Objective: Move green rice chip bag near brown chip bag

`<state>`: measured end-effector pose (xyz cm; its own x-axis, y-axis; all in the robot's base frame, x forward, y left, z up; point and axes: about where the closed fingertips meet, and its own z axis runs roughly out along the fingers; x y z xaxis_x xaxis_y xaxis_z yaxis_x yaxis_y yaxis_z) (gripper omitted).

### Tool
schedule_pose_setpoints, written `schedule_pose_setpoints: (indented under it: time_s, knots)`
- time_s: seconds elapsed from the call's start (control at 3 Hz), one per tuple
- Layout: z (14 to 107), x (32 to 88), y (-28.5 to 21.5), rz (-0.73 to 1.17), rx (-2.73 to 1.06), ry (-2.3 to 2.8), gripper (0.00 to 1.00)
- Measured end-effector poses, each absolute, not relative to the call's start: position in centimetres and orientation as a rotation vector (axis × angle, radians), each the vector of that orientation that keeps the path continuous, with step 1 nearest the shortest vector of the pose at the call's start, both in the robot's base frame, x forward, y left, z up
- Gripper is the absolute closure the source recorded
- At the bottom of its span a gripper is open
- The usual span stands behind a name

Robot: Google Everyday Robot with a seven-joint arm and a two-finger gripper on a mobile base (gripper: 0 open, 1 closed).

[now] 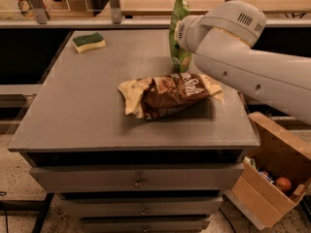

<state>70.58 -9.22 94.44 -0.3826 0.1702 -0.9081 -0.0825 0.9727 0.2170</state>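
Observation:
The green rice chip bag (178, 18) stands upright on the grey table (87, 110), just behind the brown chip bag (170, 95). The brown bag lies flat near the table's middle right, with its white "Salt" lettering facing up. My gripper (184, 37) is at the end of the white arm, right against the green bag's right side. The arm's wrist housing hides most of it and covers the bag's right half. The green bag's lower edge is next to the brown bag's far edge; I cannot tell if they touch.
A green-and-yellow sponge (89, 41) lies at the table's far left corner. An open cardboard box (272, 178) with small items stands on the floor to the right of the table. Drawers (138, 181) are below the tabletop. A railing (116, 21) runs behind the table.

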Motion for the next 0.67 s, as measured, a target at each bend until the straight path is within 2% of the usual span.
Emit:
schedule_pose_setpoints:
  time_s: [0.67]
  knots:
    - [94.49,70.59,-9.22,0.269,0.063,1.946,0.13]
